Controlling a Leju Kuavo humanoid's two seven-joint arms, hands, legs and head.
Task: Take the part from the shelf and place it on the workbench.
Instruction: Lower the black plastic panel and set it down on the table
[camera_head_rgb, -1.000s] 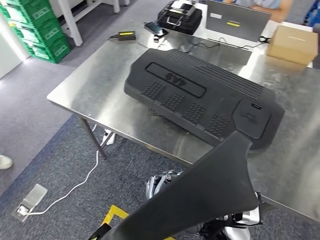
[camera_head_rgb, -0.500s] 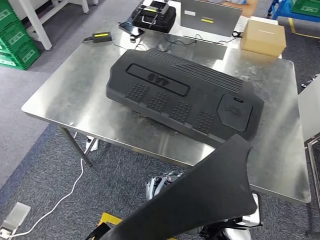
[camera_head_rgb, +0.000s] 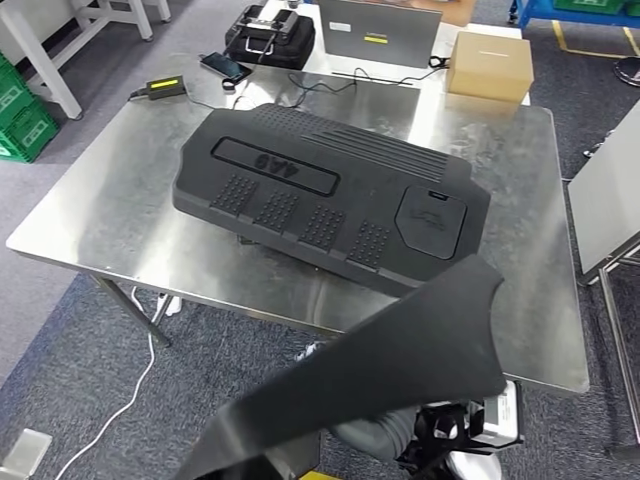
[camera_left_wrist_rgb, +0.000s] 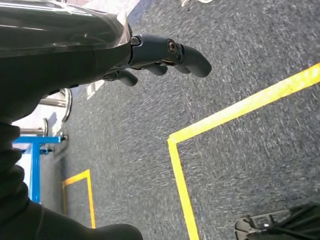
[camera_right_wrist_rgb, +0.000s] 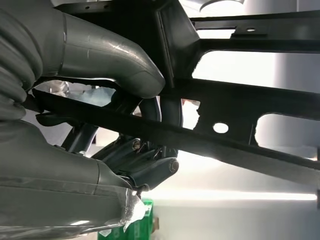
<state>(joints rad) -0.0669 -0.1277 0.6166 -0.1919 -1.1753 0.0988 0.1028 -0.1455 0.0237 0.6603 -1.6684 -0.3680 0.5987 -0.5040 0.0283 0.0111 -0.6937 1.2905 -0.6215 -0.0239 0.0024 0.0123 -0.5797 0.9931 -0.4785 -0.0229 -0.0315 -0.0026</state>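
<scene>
- Trim part (camera_head_rgb: 392, 375), long, black and flat, is held low in the near foreground, its broad end just over the worktop's near edge.
- Right hand (camera_right_wrist_rgb: 124, 100) grips this part, thumb over one face and dark fingers (camera_right_wrist_rgb: 151, 167) curled under the other.
- Left hand (camera_left_wrist_rgb: 158, 52) hangs over grey carpet with yellow floor tape (camera_left_wrist_rgb: 181, 175), holding nothing, its fingers loosely extended together.
- Steel worktop (camera_head_rgb: 106, 215) carries a large black engine cover (camera_head_rgb: 324, 195) at its middle.
- Cardboard box (camera_head_rgb: 489, 65), laptop (camera_head_rgb: 377, 30) and black case (camera_head_rgb: 270, 32) sit at the far edge.
</scene>
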